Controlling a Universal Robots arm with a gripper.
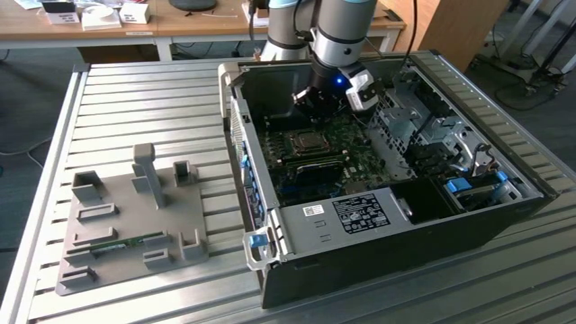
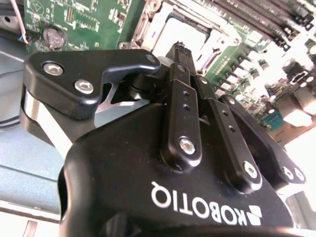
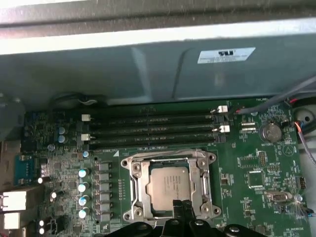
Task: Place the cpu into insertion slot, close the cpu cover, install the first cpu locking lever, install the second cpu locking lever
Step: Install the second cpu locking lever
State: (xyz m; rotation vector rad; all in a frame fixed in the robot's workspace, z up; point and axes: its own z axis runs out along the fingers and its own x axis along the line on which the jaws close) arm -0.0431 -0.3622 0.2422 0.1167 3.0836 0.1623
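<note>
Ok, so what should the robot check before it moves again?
1. Is the cpu lying flat and straight? Ok: its silvery top shows squarely through the window.
2. Is the cpu cover down? Ok: the frame looks flat around the chip.
3. Is the cover locked down? Cannot tell.
4. Is the gripper empty? Ok: its fingers are shut on nothing, right at the cover's edge.
5. Is the computer case open? Ok: the motherboard shows.

Near edge of the cpu cover (image 3: 170,185) behind the tool (image 3: 181,206)
</note>
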